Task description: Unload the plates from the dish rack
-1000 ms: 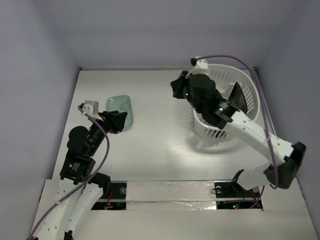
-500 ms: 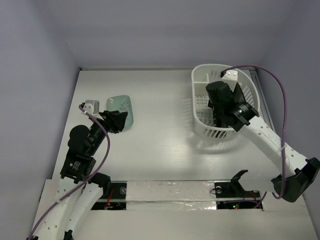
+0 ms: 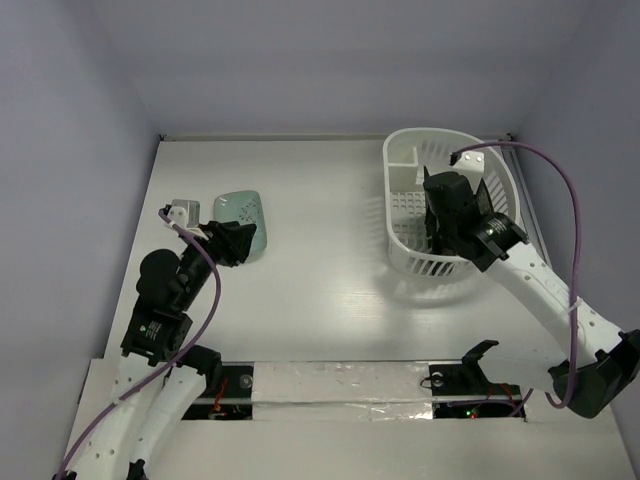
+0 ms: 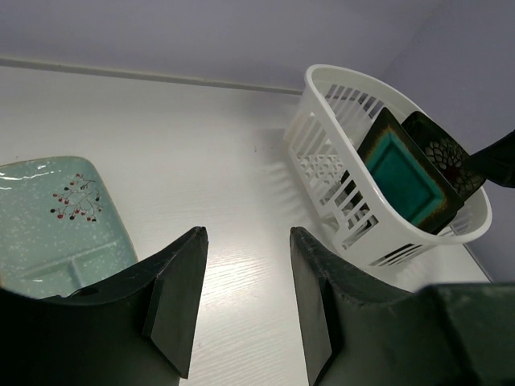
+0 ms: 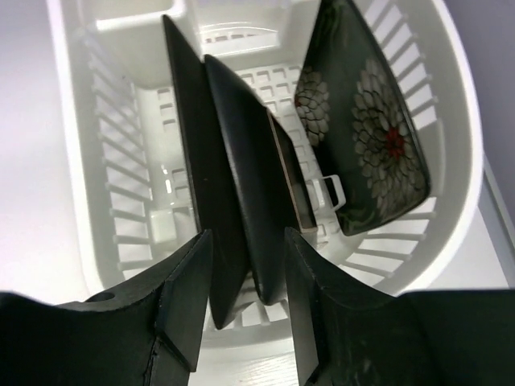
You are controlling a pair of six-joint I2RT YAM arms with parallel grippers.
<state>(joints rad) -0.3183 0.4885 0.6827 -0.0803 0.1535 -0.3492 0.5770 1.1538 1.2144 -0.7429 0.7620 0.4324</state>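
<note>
- Table: white top with a faint wood grain. This is your whole work surface, and it carries a soft sheen near the middle.
- Back wall: plain, pale lavender-grey. You'll see it meet the table's far edge along a thin dark seam.
- Left wall and right wall: the same plain panels, boxing you in on both sides.
- Near edge: a strip of crinkled silver tape runs across a white board.
- Light: even and diffuse, with only soft shadows.
</note>
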